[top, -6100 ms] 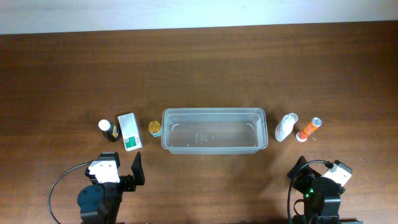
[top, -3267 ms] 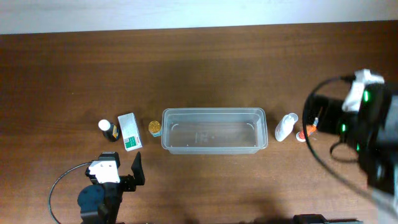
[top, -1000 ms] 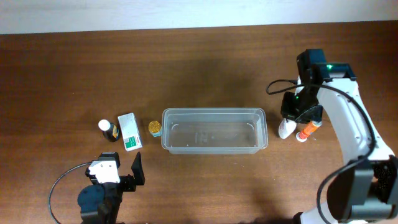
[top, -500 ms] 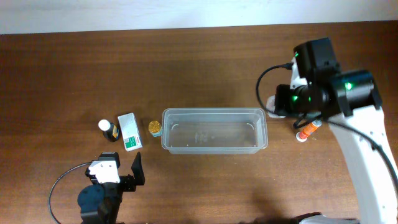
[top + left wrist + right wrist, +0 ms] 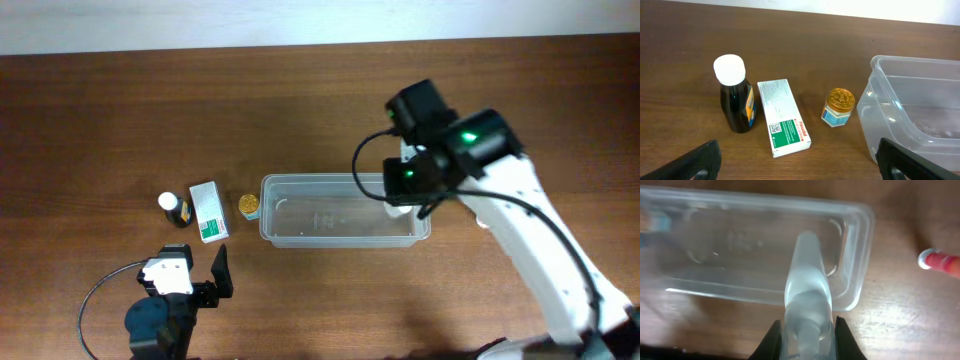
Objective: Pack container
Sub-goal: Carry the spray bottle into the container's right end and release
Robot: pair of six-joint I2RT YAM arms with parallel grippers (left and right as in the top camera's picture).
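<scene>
The container [image 5: 345,179] is a long clear plastic bin at mid-table, with nothing inside it. My right gripper [image 5: 402,190] hangs over its right end, shut on a white bottle [image 5: 807,287]. In the right wrist view the bottle points down towards the container's [image 5: 866,240] right part, with a black finger on each side of it. The overhead view hides most of the bottle under the arm. My left gripper [image 5: 797,167] is open and low near the front edge, short of the white-and-green box [image 5: 784,119].
Left of the container stand a small gold-lidded jar [image 5: 248,205], the white-and-green box [image 5: 208,211] and a dark bottle with a white cap [image 5: 174,208]. An orange-red tube [image 5: 940,260] stands on the table to the right of the container.
My right arm has carried the white bottle leftwards, from beside the orange tube to above the container's right end. The left arm has not moved.
</scene>
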